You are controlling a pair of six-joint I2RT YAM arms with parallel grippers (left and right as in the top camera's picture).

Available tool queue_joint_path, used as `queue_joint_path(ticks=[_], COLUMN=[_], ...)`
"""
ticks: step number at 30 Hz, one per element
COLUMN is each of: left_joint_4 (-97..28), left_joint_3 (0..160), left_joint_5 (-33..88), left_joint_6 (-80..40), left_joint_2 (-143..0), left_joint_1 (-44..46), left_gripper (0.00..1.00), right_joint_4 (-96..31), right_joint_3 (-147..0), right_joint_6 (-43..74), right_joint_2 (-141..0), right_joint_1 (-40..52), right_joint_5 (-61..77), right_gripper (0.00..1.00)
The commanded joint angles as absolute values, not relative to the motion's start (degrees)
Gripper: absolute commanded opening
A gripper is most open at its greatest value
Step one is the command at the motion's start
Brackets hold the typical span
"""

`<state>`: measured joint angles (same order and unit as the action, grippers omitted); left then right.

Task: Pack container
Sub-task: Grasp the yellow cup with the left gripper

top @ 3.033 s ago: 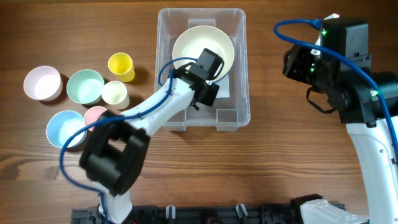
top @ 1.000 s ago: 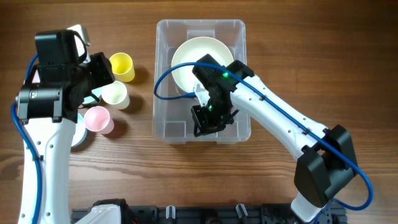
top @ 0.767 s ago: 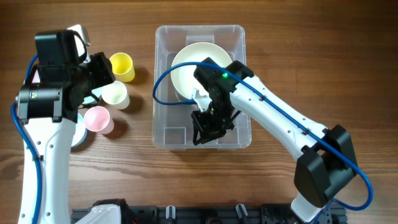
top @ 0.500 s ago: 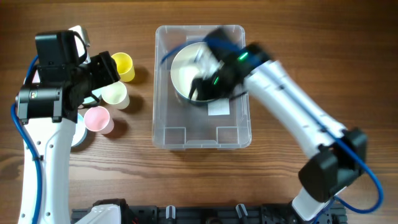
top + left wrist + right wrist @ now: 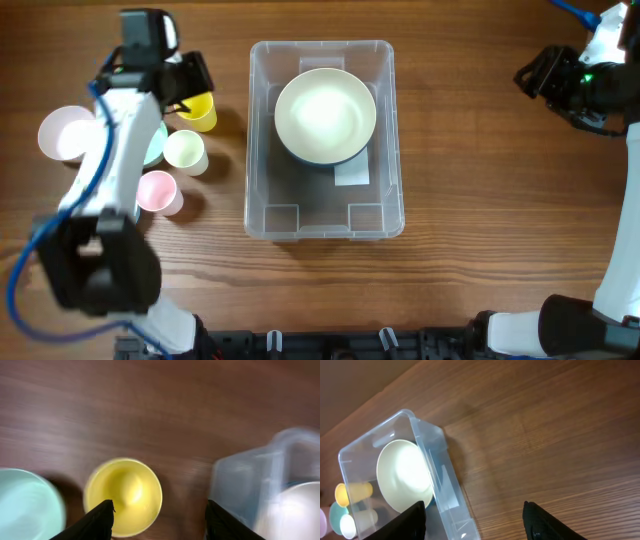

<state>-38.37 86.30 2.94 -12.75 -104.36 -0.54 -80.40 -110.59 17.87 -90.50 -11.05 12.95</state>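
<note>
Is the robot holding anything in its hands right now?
Nothing is held. The left gripper hangs open over the yellow plastic cup, and the right gripper is open too.

The whole worktop (image 5: 480,150) is seen from straight above, with the container (image 5: 300,205) near centre. The left wrist view is taken close, looking down just left of the container, whose corner is shared. From well right of the container, it is viewed obliquely by the right wrist camera
</note>
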Motion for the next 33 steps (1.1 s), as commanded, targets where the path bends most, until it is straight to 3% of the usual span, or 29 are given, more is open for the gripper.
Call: queue_joint_path(ticks=[1,5,8,9,14,19,24,29,33], left_joint_4=[-38.13,-38.98,-38.96,-38.79,-38.33,-39.77,-53.41,-67.48,-75.35], left_joint_3=[89.36,89.36,89.36,89.38,89.36,91.46,103.02,107.15,107.13], left_joint_5=[3.64,3.55,3.6,3.62,3.62,3.62,0.54,0.01,6.94], left_joint_6=[-12.47,-12.45,-12.47,-12.47,-12.47,-12.4,-12.4,-12.47,-11.81], left_joint_2=[-111.85,-117.91,-118.85,-118.85,-118.83,-116.73,-105.97,-91.81,-94.15], left_joint_1=[0.27,0.27,0.27,0.27,0.27,0.56,5.17,19.29,32.1], left_gripper=[0.6,0.58,0.45,0.34,0.04,0.04,0.04,0.04,0.04], right_joint_4=[-80.75,-80.95,-81.54,-81.71,-81.95,-82.15,-81.67,-81.47,-82.43], right_joint_3=[-109.84,-109.84,-109.84,-109.84,-109.84,-109.84,-109.84,-109.84,-109.84], right_joint_6=[16.47,16.47,16.47,16.49,16.47,16.47,15.22,19.68,19.55], right_joint_2=[-90.54,-90.54,-90.54,-90.54,-90.54,-90.54,-90.54,-90.91,-91.07], right_joint_1=[-10.87,-10.83,-10.83,-10.83,-10.85,-10.85,-10.94,-16.56,-18.83], right_joint_5=[12.91,12.91,12.91,12.91,12.91,12.88,10.98,6.66,6.66], right_gripper=[0.63,0.63,0.62,0.62,0.62,0.62,0.62,0.62,0.62])
